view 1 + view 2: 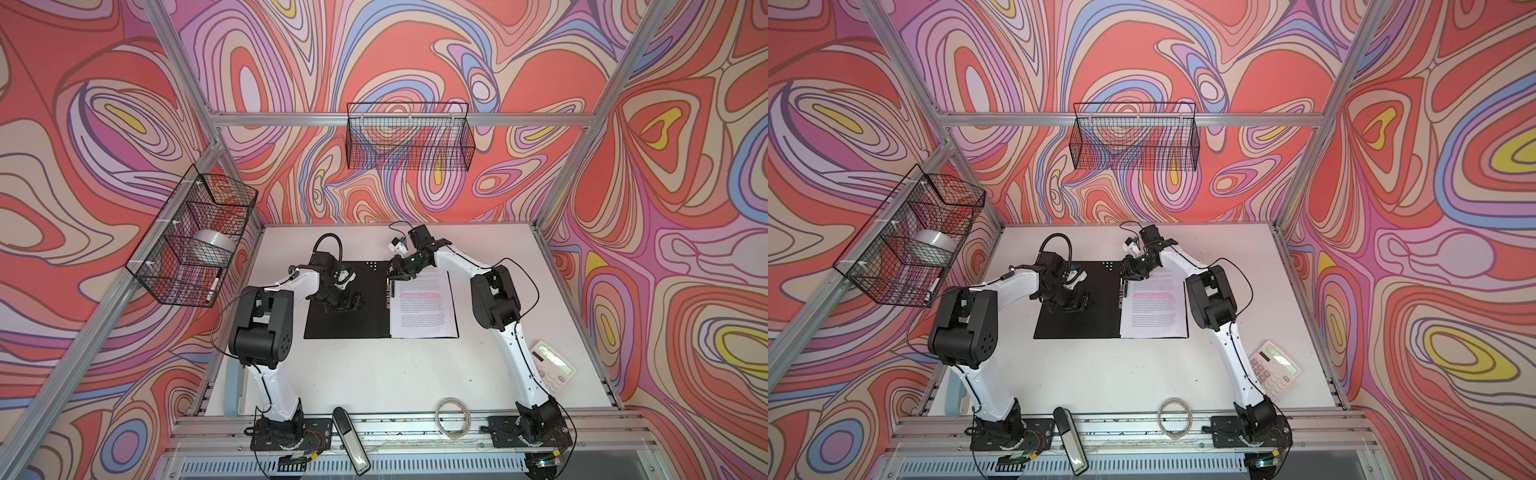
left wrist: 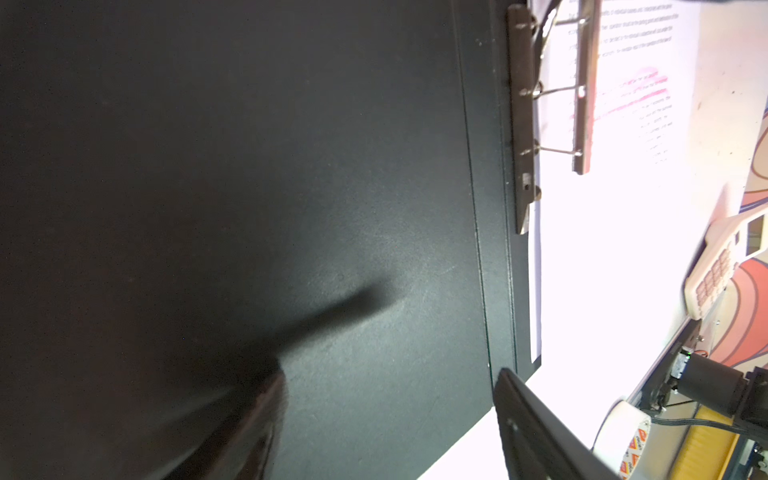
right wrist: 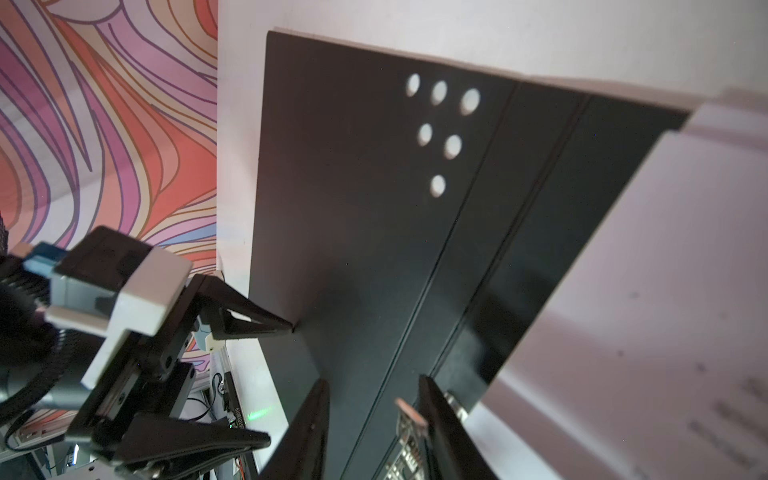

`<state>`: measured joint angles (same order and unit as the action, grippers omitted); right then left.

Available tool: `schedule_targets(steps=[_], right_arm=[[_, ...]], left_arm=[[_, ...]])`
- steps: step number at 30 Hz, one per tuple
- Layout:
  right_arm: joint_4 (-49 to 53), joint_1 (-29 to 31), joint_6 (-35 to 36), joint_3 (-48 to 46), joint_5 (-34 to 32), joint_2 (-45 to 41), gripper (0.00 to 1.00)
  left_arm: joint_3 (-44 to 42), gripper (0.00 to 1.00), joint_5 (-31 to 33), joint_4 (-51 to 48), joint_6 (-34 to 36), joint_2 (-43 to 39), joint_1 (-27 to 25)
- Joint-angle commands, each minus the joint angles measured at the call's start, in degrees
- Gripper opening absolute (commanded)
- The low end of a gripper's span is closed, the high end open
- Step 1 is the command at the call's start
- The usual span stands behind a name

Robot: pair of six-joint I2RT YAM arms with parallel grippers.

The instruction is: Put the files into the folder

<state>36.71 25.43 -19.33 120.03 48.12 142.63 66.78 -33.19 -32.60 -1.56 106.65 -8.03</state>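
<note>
White arm links (image 1: 293, 281), black joints (image 1: 257, 328), looping black cables (image 1: 328, 235).

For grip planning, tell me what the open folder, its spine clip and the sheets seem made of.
Folder: likely stiff card or plastic board, matte black, faint sheen.
Clip: metal, shiny silver bar and wire loops.
Sheets: thin white paper, printed text, pink highlighting.

Nothing can be read for certain. The sheet (image 1: 422, 305), on the folder's (image 1: 345, 326) 3 o'clock half, carries dense black print, too small in both top views and blurred in the wrist views; several lines are marked pink. The calculator (image 1: 555, 365), at 4 o'clock from it, shows keys with unreadable signs. The tape roll (image 2: 623, 438) bears red printed marks, illegible.
</note>
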Motion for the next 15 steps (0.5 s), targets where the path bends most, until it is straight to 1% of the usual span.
schedule_targets(steps=[1,9,11,15], right_arm=[[2.2,1.1,3.0,-0.9,0.6,-5.1,0.37],[10.6,2.7,7.7,1.7,0.6,-5.8,0.37],[13.0,3.1,8.8,2.5,-0.9,-6.2,0.37],[16.2,4.3,8.5,2.7,-8.8,-9.3,0.34]], left_arm=[[0.5,0.79,0.8,-1.9,0.1,1.8,0.7],[0.7,0.79,0.1,-1.8,0.0,1.8,0.8],[0.9,0.79,0.0,-1.9,-0.2,1.8,0.9],[2.6,0.79,-0.2,-4.0,0.2,2.0,0.9]])
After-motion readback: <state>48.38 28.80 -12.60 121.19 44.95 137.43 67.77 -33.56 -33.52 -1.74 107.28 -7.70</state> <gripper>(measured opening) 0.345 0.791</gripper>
